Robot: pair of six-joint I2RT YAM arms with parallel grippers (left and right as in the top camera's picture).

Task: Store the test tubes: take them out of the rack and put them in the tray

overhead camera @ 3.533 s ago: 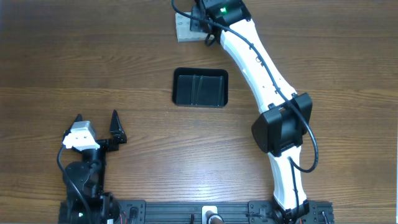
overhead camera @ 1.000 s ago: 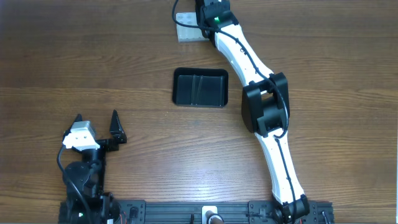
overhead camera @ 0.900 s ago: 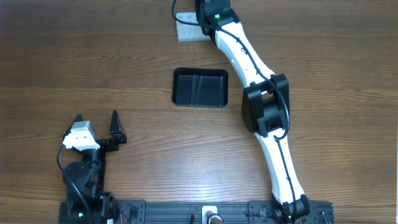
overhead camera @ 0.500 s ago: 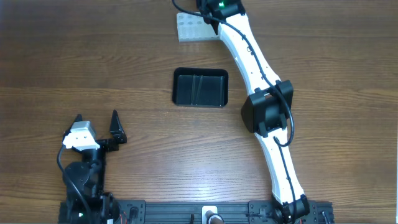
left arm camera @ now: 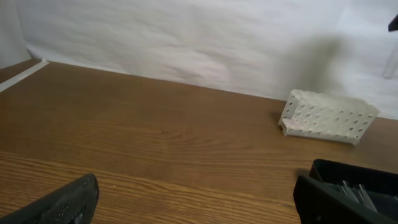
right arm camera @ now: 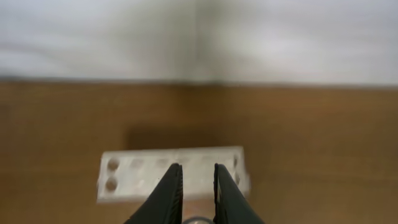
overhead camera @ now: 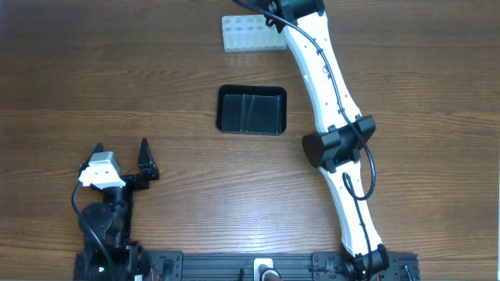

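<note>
Right arm has lifted off the rack [overhead camera: 251, 33] since before — its right gripper [right arm camera: 196, 168] pinches a test tube [left arm camera: 390, 64] above it. Tray [overhead camera: 225, 110] mid-table. Left gripper [overhead camera: 123, 156] spread, low over the wood-grain table [overhead camera: 117, 70] — I see a white wall [left arm camera: 186, 37] behind.

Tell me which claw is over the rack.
The right claw: it hangs over the white rack, fingers nearly closed, apparently on a tube. The left claw is wide open near its base, well away.
</note>
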